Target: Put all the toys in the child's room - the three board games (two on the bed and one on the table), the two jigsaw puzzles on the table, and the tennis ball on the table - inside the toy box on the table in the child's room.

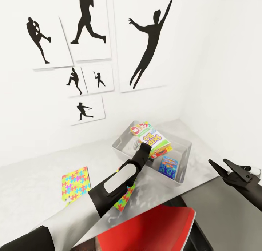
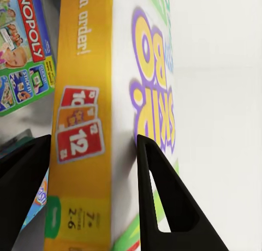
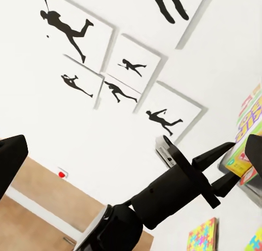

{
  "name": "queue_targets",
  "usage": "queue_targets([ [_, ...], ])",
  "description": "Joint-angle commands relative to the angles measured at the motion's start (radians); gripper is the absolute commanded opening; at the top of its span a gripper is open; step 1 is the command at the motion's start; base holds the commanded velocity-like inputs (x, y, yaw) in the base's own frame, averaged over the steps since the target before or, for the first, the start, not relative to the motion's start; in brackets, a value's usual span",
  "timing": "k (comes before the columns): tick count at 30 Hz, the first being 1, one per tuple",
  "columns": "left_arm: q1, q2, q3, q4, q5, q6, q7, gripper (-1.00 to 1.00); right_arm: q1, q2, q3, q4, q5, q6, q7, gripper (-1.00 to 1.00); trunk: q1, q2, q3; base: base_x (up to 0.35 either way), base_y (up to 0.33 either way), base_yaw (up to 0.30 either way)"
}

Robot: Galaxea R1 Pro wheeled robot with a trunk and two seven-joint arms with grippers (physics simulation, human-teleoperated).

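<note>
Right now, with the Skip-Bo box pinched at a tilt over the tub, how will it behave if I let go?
The Skip-Bo box looks stiff: flat faces between the left gripper's fingers. Tilted with its broad face up, it will probably tip flat into the tub. It may land partly on the Monopoly box beside it.

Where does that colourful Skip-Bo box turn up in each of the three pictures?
Head view: the Skip-Bo box is tilted over the toy box, right of centre, at the left pincer.
Left wrist view: it runs up the middle, its yellow edge between the two black fingers.
Right wrist view: part of it shows at the right edge.
Shared landmark: the left pincer, seen holding the box in all three views.
</note>
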Motion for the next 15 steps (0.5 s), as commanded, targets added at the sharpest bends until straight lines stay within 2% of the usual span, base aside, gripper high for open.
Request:
queue_targets([
  [1, -0.002, 0.0, -0.003, -0.001, 0.004, -0.008, 0.003, -1.0, -0.001, 0.0, -0.001, 0.0, 0.001, 0.004, 0.003, 1.0, 0.001, -0.002, -0.003, 0.0, 0.0, 0.0],
  [15, -0.002, 0.0, -0.008, -0.004, 0.004, -0.007, 0.003, -1.0, -0.001, -0.001, -0.002, 0.003, 0.001, 0.004, 0.004, 1.0, 0.001, -0.002, -0.026, 0.0, 0.0, 0.0],
])
